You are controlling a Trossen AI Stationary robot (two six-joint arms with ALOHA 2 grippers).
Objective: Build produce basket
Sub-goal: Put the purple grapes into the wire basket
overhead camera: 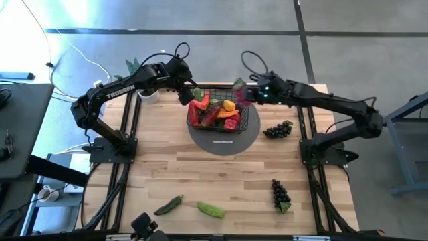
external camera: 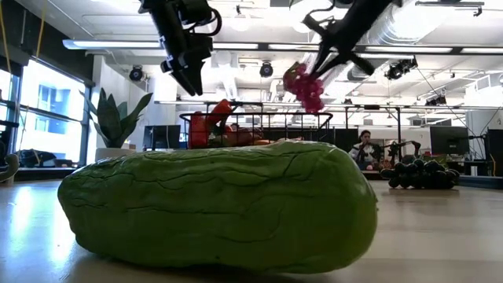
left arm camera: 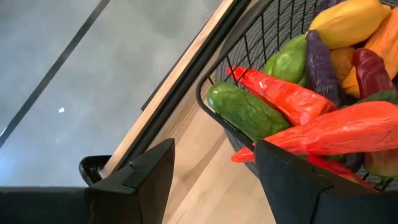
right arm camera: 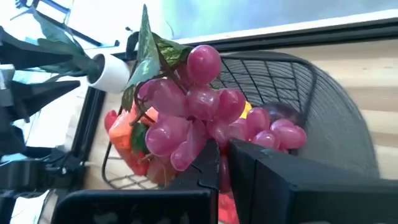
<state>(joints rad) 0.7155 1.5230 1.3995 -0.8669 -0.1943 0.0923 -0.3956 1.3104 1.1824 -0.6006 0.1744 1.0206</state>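
A round grey mat lies toward the worktop's far edge, a potted green plant in a white pot stands at its far left corner, and a person sits in the room beyond.

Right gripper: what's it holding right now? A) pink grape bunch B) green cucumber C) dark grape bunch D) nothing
A: the right gripper is shut on the pink grape bunch, held above the basket rim; both dark grape bunches still lie on the table.
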